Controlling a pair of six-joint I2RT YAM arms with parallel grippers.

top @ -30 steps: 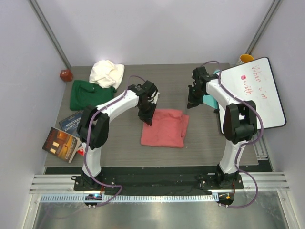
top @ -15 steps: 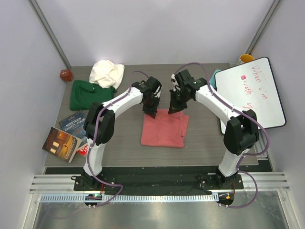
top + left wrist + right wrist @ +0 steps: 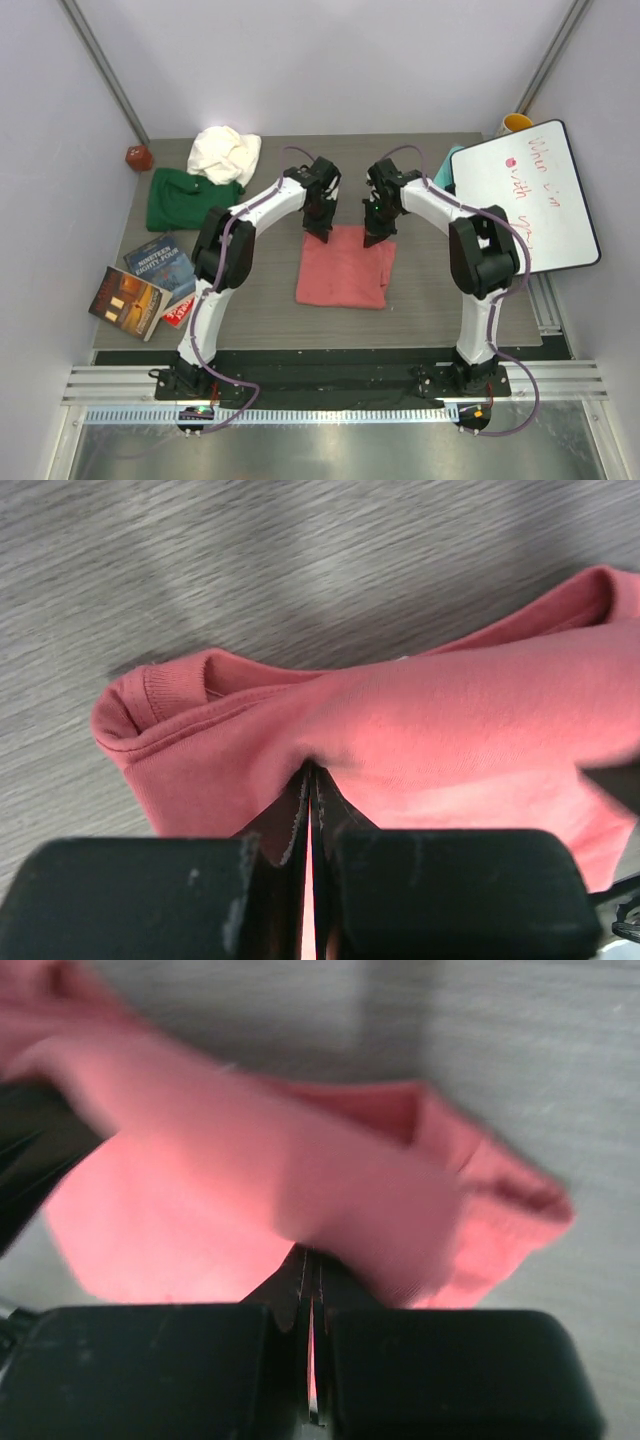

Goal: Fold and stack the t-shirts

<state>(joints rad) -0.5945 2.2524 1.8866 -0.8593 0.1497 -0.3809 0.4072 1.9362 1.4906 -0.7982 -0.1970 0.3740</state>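
A folded salmon-pink t-shirt lies at the middle of the table. My left gripper is shut on its far left corner, and the cloth bunches at the closed jaw tips. My right gripper is shut on the far right corner, with pink cloth draped over its tips. A dark green t-shirt lies flat at the back left. A crumpled cream-white t-shirt sits just behind the green one.
Three glossy books lie at the left front edge. A small red object sits in the back left corner. A whiteboard leans at the right, with a teal cloth beside it and a yellow cup behind.
Both arms swung inward to the pink shirt's far edge. Each gripper has closed on a corner of it. The shirt's far edge is slightly bunched.
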